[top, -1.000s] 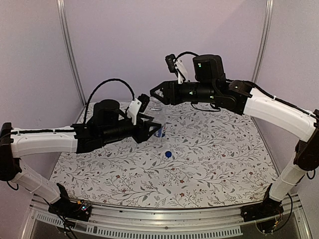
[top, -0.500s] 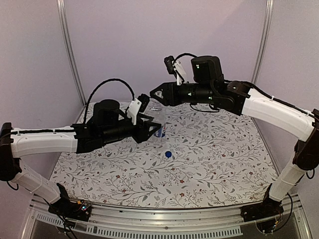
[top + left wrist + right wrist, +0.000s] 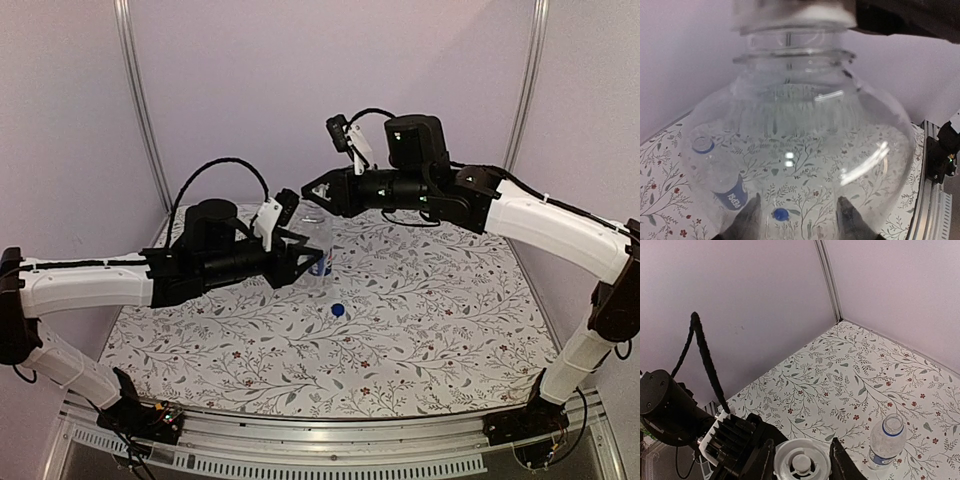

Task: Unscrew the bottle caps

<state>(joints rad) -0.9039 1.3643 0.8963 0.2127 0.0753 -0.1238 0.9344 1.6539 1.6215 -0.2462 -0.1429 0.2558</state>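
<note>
Arms (image 3: 100, 285) (image 3: 550, 220) meet: left fingers (image 3: 747, 220) hold bottle (image 3: 800, 150), right fingers (image 3: 840, 462) pinch cap (image 3: 801, 465).

— What do we have around us?
— Plain pale lilac walls (image 3: 300, 80) at nine, twelve and three o'clock. Slim metal posts (image 3: 140, 100) stand where they meet, at about ten and two.
— And beneath us?
— We see a tabletop (image 3: 450, 330) patterned white with grey leafy sprigs and small red flowers. At six o'clock a slotted aluminium rail (image 3: 330, 435) edges it. We find the light soft and even.
</note>
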